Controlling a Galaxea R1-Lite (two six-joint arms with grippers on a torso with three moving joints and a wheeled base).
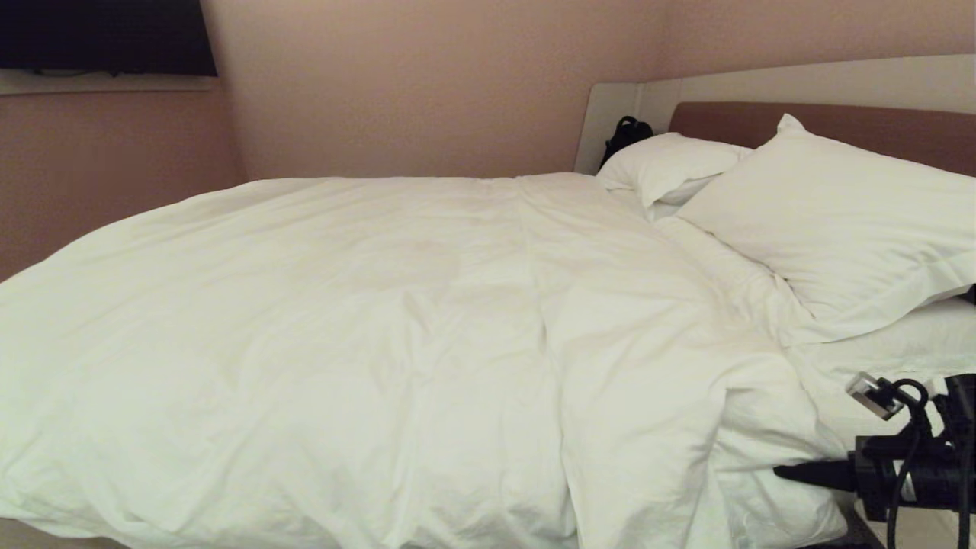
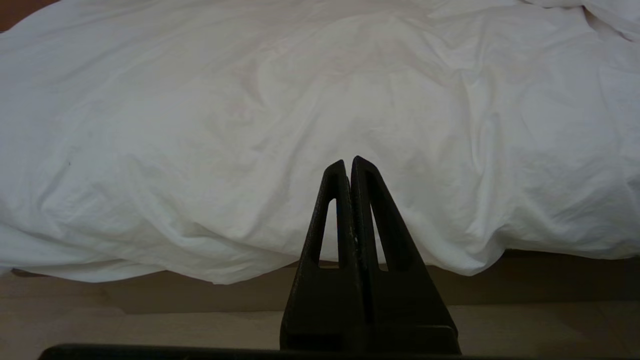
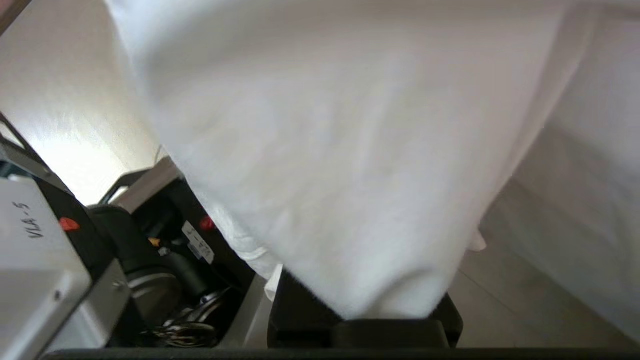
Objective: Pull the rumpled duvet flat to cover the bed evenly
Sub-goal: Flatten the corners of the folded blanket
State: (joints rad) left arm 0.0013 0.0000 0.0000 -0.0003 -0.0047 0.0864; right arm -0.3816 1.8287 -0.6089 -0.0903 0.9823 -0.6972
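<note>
At the bed's (image 1: pixel 930 343) near corner by the pillows (image 1: pixel 839 213), the right hand (image 3: pixel 365 320) is clamped on the duvet's (image 1: pixel 381 343) bunched edge, likely to drag it flat toward the headboard, while the left hand (image 2: pixel 348 165), closed and empty, idles alongside.

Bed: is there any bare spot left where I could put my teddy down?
One small patch: the bare sheet on the bed, between the big pillow and the duvet's bunched corner by the right tool. The duvet fills everything else, and the two pillows crowd the headboard end.
</note>
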